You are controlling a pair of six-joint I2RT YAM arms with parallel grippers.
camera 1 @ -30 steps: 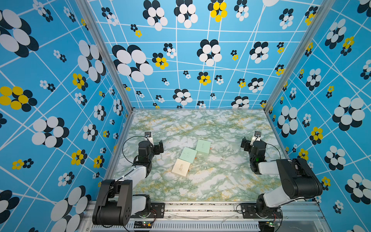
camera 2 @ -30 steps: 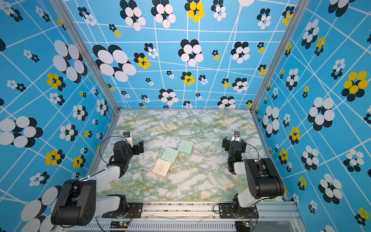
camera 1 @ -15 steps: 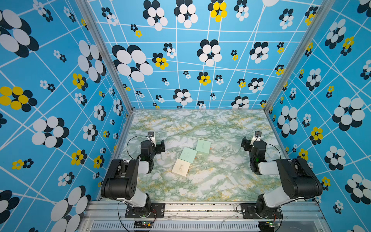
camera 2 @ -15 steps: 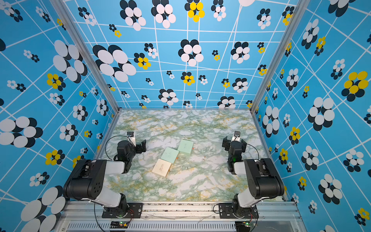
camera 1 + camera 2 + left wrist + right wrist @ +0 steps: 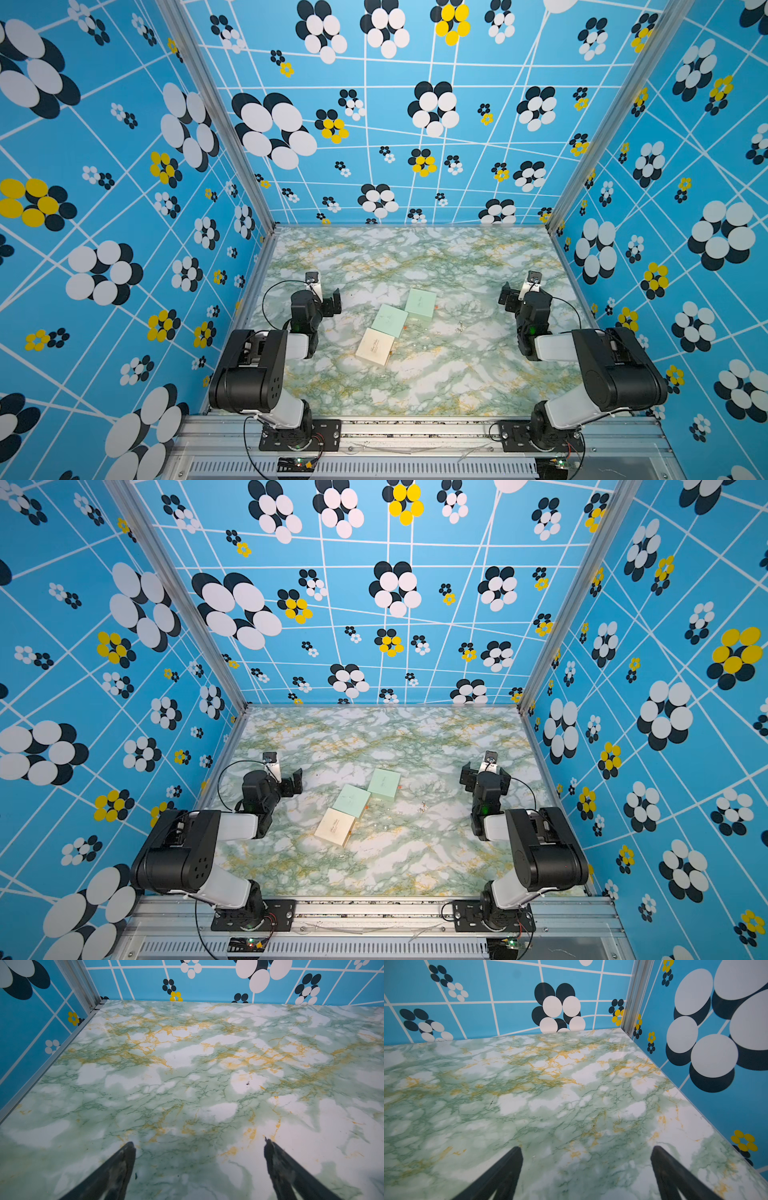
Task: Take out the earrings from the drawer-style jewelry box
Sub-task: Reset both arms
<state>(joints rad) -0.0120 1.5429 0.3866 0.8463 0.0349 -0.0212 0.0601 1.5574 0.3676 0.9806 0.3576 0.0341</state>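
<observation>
**Q:** Top views: which step is in hand?

**A:** In both top views three boxes point(image 5: 389, 320) sit at lower centre, drawers apparently shut. The earrings point(image 5: 458, 328) lie scattered on the marble table point(image 5: 415, 257) just right of them, so removal looks finished or nearly so.

**Q:** And the tools?

**A:** The left gripper point(image 5: 334, 300) at centre-left and the right gripper point(image 5: 508, 296) at centre-right stand spread and empty, well apart from the earrings.

**Q:** Wrist views?

**A:** Left wrist: jaws wide over bare marble. Right wrist: the same. Neither shows earrings or boxes. Any next move probably calls for checking the drawers for leftovers, then a fine pinch.
</observation>
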